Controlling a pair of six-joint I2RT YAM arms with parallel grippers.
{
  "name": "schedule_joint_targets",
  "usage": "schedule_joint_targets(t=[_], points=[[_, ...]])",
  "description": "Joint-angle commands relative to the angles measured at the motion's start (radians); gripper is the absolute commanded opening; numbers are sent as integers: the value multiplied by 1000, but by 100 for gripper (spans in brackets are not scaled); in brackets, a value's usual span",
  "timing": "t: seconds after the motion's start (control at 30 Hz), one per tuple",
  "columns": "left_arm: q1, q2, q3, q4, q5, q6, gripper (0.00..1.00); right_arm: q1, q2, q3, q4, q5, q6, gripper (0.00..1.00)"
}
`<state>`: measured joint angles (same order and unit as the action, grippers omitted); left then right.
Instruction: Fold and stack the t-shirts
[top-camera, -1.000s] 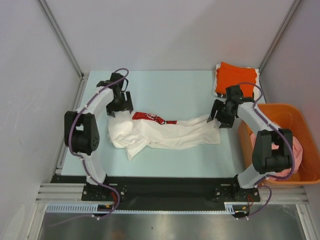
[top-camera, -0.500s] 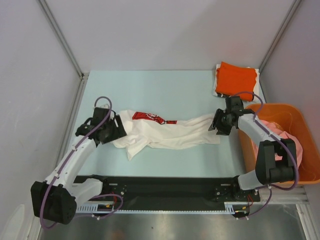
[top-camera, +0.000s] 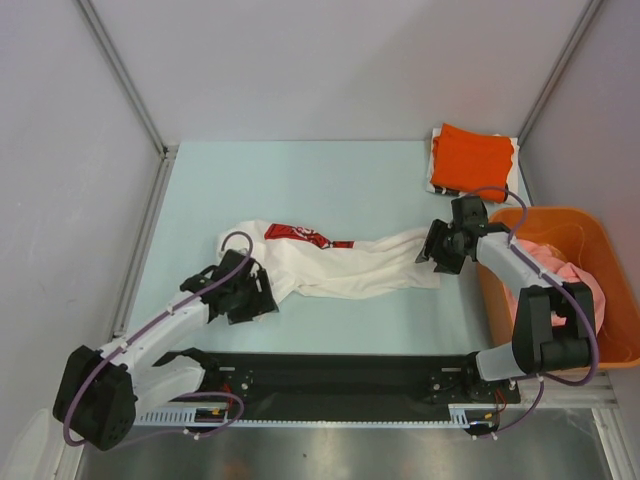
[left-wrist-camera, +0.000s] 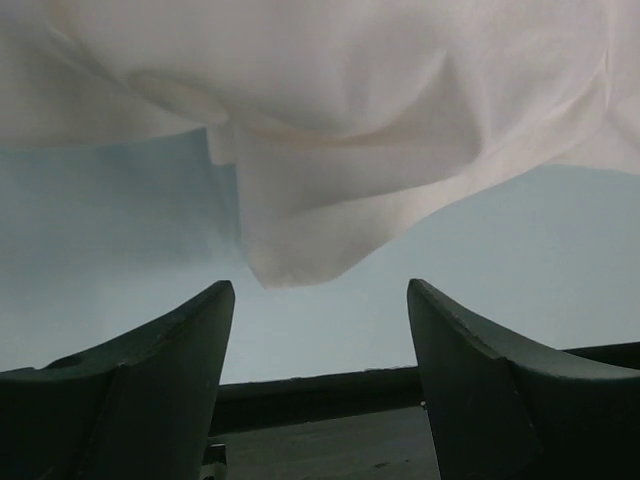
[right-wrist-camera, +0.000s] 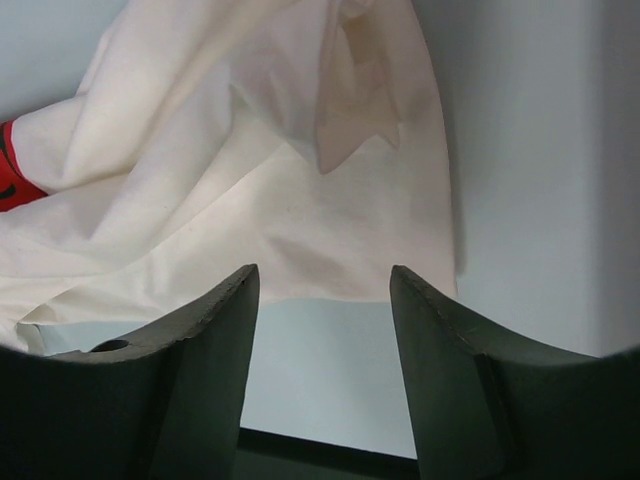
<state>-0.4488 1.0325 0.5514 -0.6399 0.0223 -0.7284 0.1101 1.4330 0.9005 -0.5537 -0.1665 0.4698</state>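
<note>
A white t-shirt (top-camera: 340, 265) with a red-and-black print (top-camera: 300, 235) lies crumpled and stretched sideways across the table. My left gripper (top-camera: 258, 295) is low at the shirt's near-left corner. In the left wrist view that gripper (left-wrist-camera: 320, 290) is open and empty, with a fold of white cloth (left-wrist-camera: 330, 150) just ahead of it. My right gripper (top-camera: 432, 255) is at the shirt's right end. It (right-wrist-camera: 322, 272) is also open, and the white cloth's (right-wrist-camera: 250, 180) hem lies just past its fingertips. A folded orange t-shirt (top-camera: 472, 155) rests at the back right. A pink t-shirt (top-camera: 585, 285) sits in the basket.
An orange plastic basket (top-camera: 600, 225) stands at the table's right edge, beside my right arm. The folded orange shirt lies on top of a white folded piece (top-camera: 437, 185). Metal frame posts and white walls close in the table on the left, right and back.
My left arm has swung from the shirt's far-left side down to its near-left corner. My right gripper has stayed at the shirt's right end, shifting only slightly.
</note>
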Motion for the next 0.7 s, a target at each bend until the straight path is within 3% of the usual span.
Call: schedule_joint_targets(t=[0.0,0.23,0.33,0.47,0.5,0.67], points=[[-62,-45,-28,48,-19,-68,75,3,-39,-11,17,-1,9,60],[-113,12,-59,109,-136,-71,72,8,-45,-20,24,-16,20,60],[-113,58,-41,131,-200,-56,65,8,-57,-26,25,-10,20,60],[-113,83,14,164,-240,-11,31,5,-69,-43,31,10,24,60],[-111,83,33,170,-234,22,4,5,-68,-48,40,13,29,60],[-80,5,319,-8,-281,89,0,-7,-54,-51,57,45,32,60]])
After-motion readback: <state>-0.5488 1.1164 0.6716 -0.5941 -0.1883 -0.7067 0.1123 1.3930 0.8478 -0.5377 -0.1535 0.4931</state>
